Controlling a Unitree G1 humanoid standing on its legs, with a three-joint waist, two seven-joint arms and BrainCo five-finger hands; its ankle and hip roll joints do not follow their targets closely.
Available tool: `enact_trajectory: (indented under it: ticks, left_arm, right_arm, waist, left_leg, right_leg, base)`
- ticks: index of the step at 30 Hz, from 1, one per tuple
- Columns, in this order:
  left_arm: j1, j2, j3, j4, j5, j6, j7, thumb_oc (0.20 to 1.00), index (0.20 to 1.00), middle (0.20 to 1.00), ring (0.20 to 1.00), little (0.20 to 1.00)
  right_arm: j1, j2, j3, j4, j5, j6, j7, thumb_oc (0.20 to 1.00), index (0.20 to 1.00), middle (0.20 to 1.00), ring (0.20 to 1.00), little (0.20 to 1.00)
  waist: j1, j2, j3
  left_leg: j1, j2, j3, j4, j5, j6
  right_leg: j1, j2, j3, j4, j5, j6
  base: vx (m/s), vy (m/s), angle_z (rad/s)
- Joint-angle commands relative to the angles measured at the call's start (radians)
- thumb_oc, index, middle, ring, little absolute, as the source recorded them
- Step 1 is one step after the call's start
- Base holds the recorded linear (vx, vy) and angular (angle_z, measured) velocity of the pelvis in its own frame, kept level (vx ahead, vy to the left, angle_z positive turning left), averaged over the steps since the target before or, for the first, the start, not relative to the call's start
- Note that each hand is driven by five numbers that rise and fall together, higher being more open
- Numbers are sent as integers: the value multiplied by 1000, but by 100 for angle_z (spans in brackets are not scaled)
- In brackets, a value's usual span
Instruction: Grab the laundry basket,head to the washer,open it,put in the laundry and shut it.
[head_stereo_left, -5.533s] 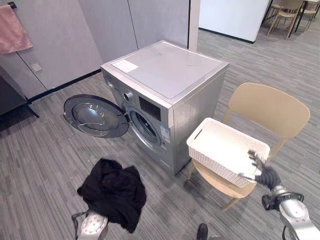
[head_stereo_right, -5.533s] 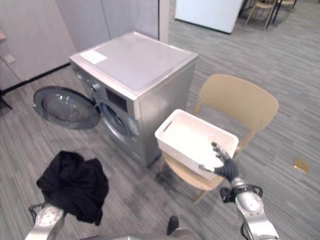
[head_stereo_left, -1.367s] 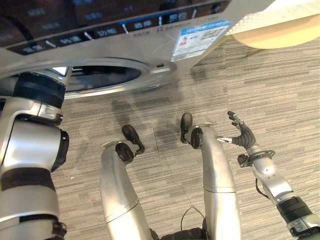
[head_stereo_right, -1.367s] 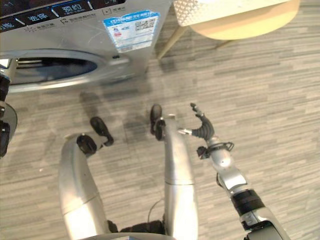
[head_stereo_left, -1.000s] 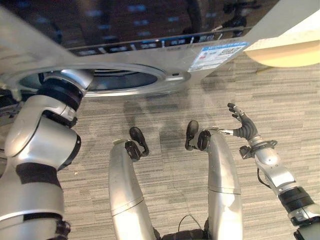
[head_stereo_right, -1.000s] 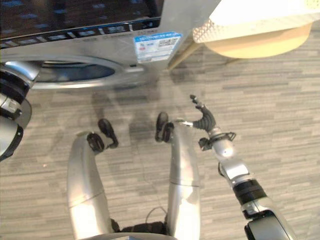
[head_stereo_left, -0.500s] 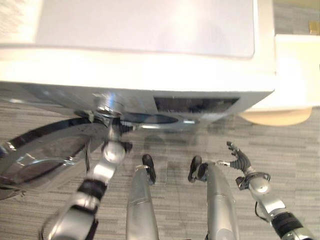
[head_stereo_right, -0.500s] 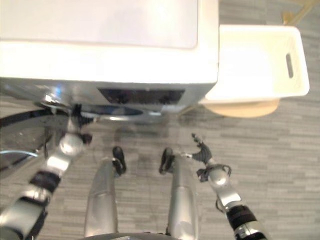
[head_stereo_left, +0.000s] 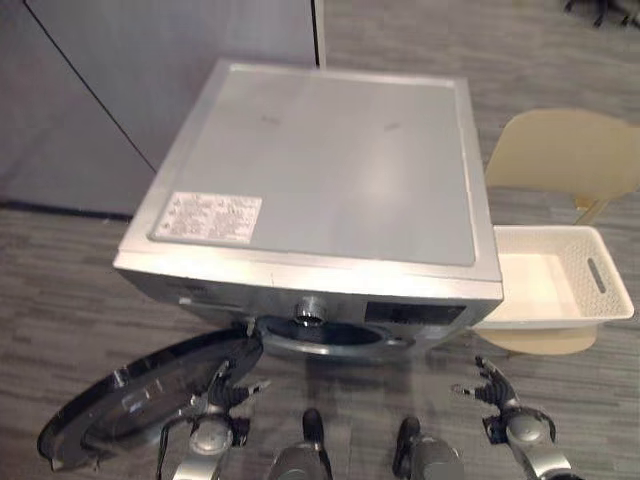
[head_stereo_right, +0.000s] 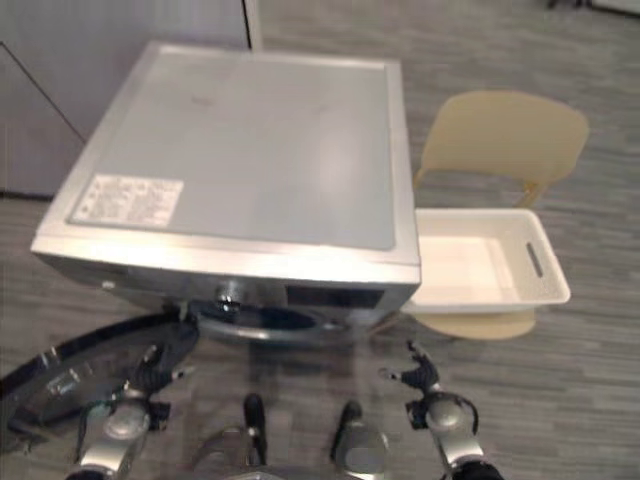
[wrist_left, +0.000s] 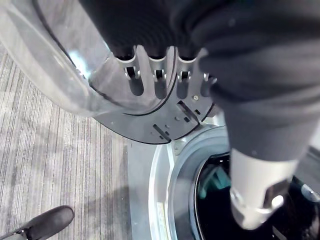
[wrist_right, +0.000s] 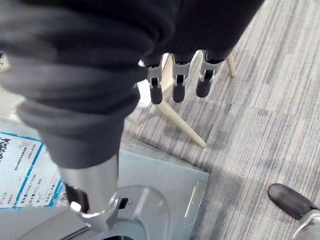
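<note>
The silver washer (head_stereo_left: 320, 170) stands before me, its round door (head_stereo_left: 130, 405) swung open to the lower left and the drum opening (wrist_left: 220, 185) dark inside. My left hand (head_stereo_left: 225, 392) is open, its straight fingers (wrist_left: 155, 82) by the inner rim of the door. My right hand (head_stereo_left: 493, 383) is open too and holds nothing, hovering over the floor right of the washer's front. The white laundry basket (head_stereo_left: 600, 270) sits empty on the beige chair (head_stereo_left: 565, 150) to the washer's right.
Grey wall panels (head_stereo_left: 150, 60) stand behind and left of the washer. A chair leg (wrist_right: 175, 122) and the washer's front corner (wrist_right: 155, 195) lie just past my right hand. Grey carpet (head_stereo_right: 590, 390) extends to the right.
The camera has tilted up from the washer's front to its top. My left arm, reaching into the drum a second ago, has come out to the door. The right hand has stayed open.
</note>
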Motion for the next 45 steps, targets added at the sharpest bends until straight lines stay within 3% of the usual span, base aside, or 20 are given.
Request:
enact_trajectory:
  ticks: [1,2,3,4,6,8,12,13,16,18,20,22,24,25,30,35,37,38,40,45]
  left_arm:
    - [-36,12,9,-24,66,-27,-6,1000,1000,1000,1000,1000]
    - [-54,11,-1,-6,87,-34,21,1000,1000,1000,1000,1000]
    - [-89,17,-1,11,93,-32,42,1000,1000,1000,1000,1000]
    - [-89,18,-1,11,93,-33,42,1000,1000,1000,1000,1000]
    - [-115,27,0,16,93,-30,61,1000,1000,1000,1000,1000]
    - [-111,30,11,14,84,-31,65,1000,1000,1000,1000,1000]
    - [-84,27,26,-5,75,-39,69,1000,1000,1000,1000,1000]
    - [-91,27,26,-11,67,-43,73,1000,1000,1000,1000,1000]
    - [-82,24,27,-34,79,-41,66,1000,1000,1000,1000,1000]
    - [-78,17,25,-63,73,-43,53,1000,1000,1000,1000,1000]
    - [-63,18,25,-92,75,-46,34,1000,1000,1000,1000,1000]
    - [-51,16,25,-124,73,-51,20,1000,1000,1000,1000,1000]
    - [-49,11,26,-121,70,-50,19,1000,1000,1000,1000,1000]
    - [-46,10,25,-140,79,-50,23,1000,1000,1000,1000,1000]
    - [-52,21,21,-178,96,-50,25,1000,1000,1000,1000,1000]
    - [-144,161,4,-263,293,-60,64,1000,1000,1000,1000,1000]
    - [-267,269,-18,-246,395,-44,97,1000,1000,1000,1000,1000]
    - [-268,270,-19,-245,395,-44,97,1000,1000,1000,1000,1000]
    - [-388,365,-31,-181,451,-14,116,1000,1000,1000,1000,1000]
    - [-544,452,-85,6,470,18,118,1000,1000,1000,1000,1000]
  right_arm:
    - [-44,-26,-3,-8,-49,-7,2,1000,1000,1000,1000,1000]
    - [-48,-19,1,-1,-44,-4,-6,1000,1000,1000,1000,1000]
    - [-44,-13,2,2,-35,-3,-12,1000,1000,1000,1000,1000]
    - [-45,-13,2,2,-35,-3,-12,1000,1000,1000,1000,1000]
    - [-34,-12,10,4,-28,-5,-16,1000,1000,1000,1000,1000]
    - [-21,-7,23,23,-35,-7,-13,1000,1000,1000,1000,1000]
    - [-19,-2,40,54,-38,-9,-9,1000,1000,1000,1000,1000]
    - [-35,-6,45,58,-22,-15,-16,1000,1000,1000,1000,1000]
    - [-41,-26,41,78,-26,-13,-20,1000,1000,1000,1000,1000]
    - [-55,-45,32,83,-24,-10,-28,1000,1000,1000,1000,1000]
    - [-54,-47,20,92,-23,-7,-30,1000,1000,1000,1000,1000]
    - [-54,-40,10,116,-25,-10,-22,1000,1000,1000,1000,1000]
    - [-55,-35,7,137,-27,-8,-19,1000,1000,1000,1000,1000]
    - [-44,-29,-7,149,-26,-4,-20,1000,1000,1000,1000,1000]
    - [-35,-20,-26,156,-24,0,-19,1000,1000,1000,1000,1000]
    - [-26,-16,-30,144,-39,-3,-10,1000,1000,1000,1000,1000]
    - [-9,-25,-25,112,-42,-8,0,1000,1000,1000,1000,1000]
    - [-9,-25,-26,112,-42,-8,0,1000,1000,1000,1000,1000]
    - [0,-30,-16,106,-50,-3,13,1000,1000,1000,1000,1000]
    - [1,-43,9,106,-59,6,29,1000,1000,1000,1000,1000]
  waist:
    - [-19,1,24]
    - [-29,-6,53]
    - [-30,-2,69]
    - [-28,-2,66]
    - [-20,7,77]
    - [-1,5,67]
    - [53,-21,44]
    - [63,-16,43]
    - [75,25,52]
    - [73,33,81]
    - [53,24,81]
    - [28,11,65]
    - [20,12,52]
    - [5,26,31]
    - [-9,30,5]
    - [-23,15,-23]
    - [-34,7,-35]
    - [-33,7,-35]
    - [-45,3,-42]
    - [-58,0,-42]
  left_leg:
    - [9,-10,27,-6,-53,8]
    - [27,-17,52,-46,-32,18]
    - [-19,-1,43,-37,-6,26]
    - [-24,0,44,-36,-4,26]
    - [-60,25,46,-29,24,28]
    - [-69,37,46,-51,41,23]
    - [-143,57,44,-71,125,-10]
    - [-201,69,34,-79,178,-32]
    - [-260,86,21,-124,241,-80]
    - [-271,75,19,-105,225,-87]
    - [-258,61,-5,-8,151,-67]
    - [-187,57,-12,84,33,-58]
    - [-142,65,-3,80,13,-60]
    - [-94,82,39,49,30,-64]
    - [-60,71,36,-21,39,-62]
    - [-20,36,42,-33,1,-42]
    - [-15,23,50,-36,-12,-34]
    - [-15,22,51,-36,-12,-34]
    - [-16,13,56,-44,-17,-28]
    - [-25,5,66,-47,-21,-21]
  right_leg:
    - [-38,-5,34,-68,95,56]
    - [-91,-4,94,-31,162,93]
    - [-134,34,162,28,129,94]
    - [-138,35,163,27,132,93]
    - [-143,80,188,109,56,68]
    - [-99,92,162,155,-8,44]
    - [25,140,170,-21,-57,18]
    - [26,160,176,-77,-66,4]
    - [7,199,143,-130,-60,-17]
    - [-1,181,106,-146,-42,-17]
    - [-16,144,63,-180,2,-13]
    - [-13,98,34,-219,41,-6]
    - [-8,90,21,-222,45,-4]
    - [3,85,-11,-216,43,-1]
    - [18,75,-21,-201,42,5]
    - [50,45,1,-194,54,32]
    - [49,34,8,-186,60,46]
    - [49,34,8,-186,60,46]
    - [42,26,12,-180,68,59]
    - [24,17,19,-180,82,70]
  base:
    - [-124,146,-46]
    - [-335,118,-82]
    - [-335,116,-88]
    - [-297,19,-56]
    - [-235,-13,3]
    - [-182,-91,6]
    - [-194,-192,-7]
    - [-287,-253,-12]
    - [-240,-161,30]
    - [-315,-59,53]
    - [-296,-18,84]
    - [-157,50,90]
    - [17,88,55]
    - [51,111,64]
    - [79,124,39]
    - [119,187,5]
    - [84,114,-6]
    - [94,128,-6]
    - [71,98,0]
    - [29,55,0]
